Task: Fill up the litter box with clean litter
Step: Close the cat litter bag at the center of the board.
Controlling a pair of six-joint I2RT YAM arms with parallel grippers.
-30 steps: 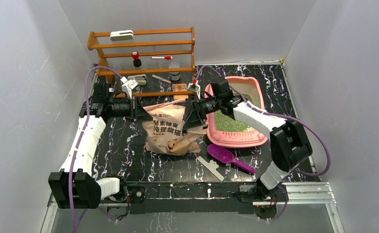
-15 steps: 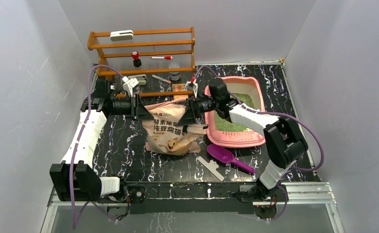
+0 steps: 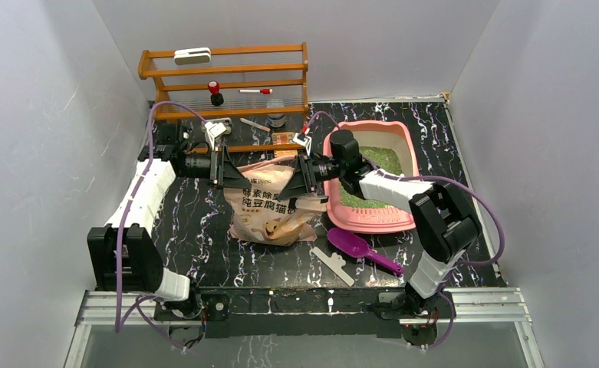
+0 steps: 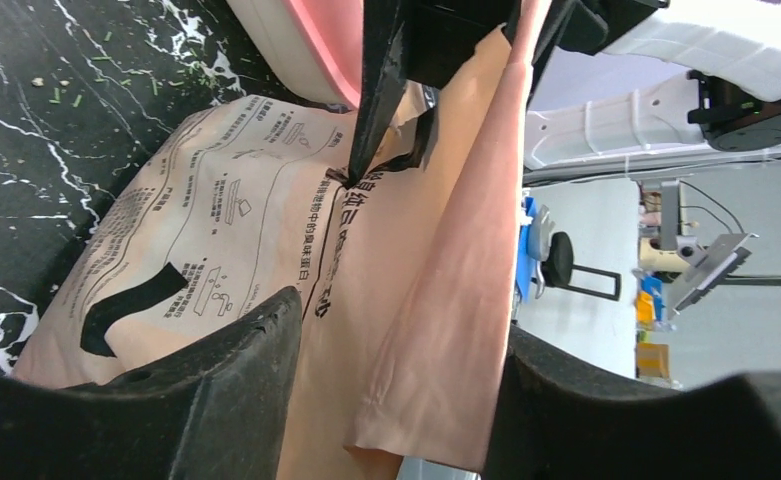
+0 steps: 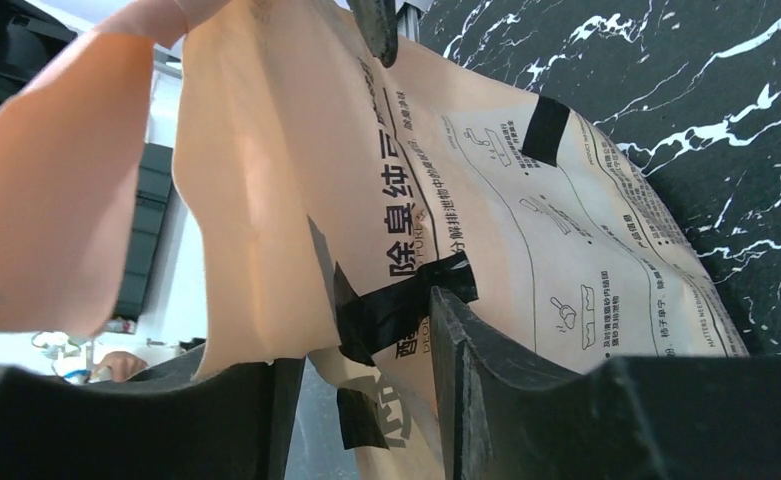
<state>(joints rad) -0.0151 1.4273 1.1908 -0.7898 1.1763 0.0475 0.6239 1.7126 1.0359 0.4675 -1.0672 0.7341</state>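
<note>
The bag [image 3: 269,207] stands mid-desk [image 3: 204,245], between rack [image 3: 223,73] and scoop [image 3: 353,245]. The left end effector [image 3: 221,167] and right end effector [image 3: 305,178] straddle its top edges, jaws apart, unclamped. The litter box [image 3: 373,224] sits rear right, its long axis front to back, holding litter [image 3: 376,159], with the right arm crossing it.

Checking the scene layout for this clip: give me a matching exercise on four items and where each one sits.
Things:
1. litter box
2. bag
3. scoop
4. wooden rack

Places:
A. back left of the table
B. centre
C. right side, holding green litter
D. near the front edge, right of centre

Pairs: 1-C, 2-B, 3-D, 4-A
</note>
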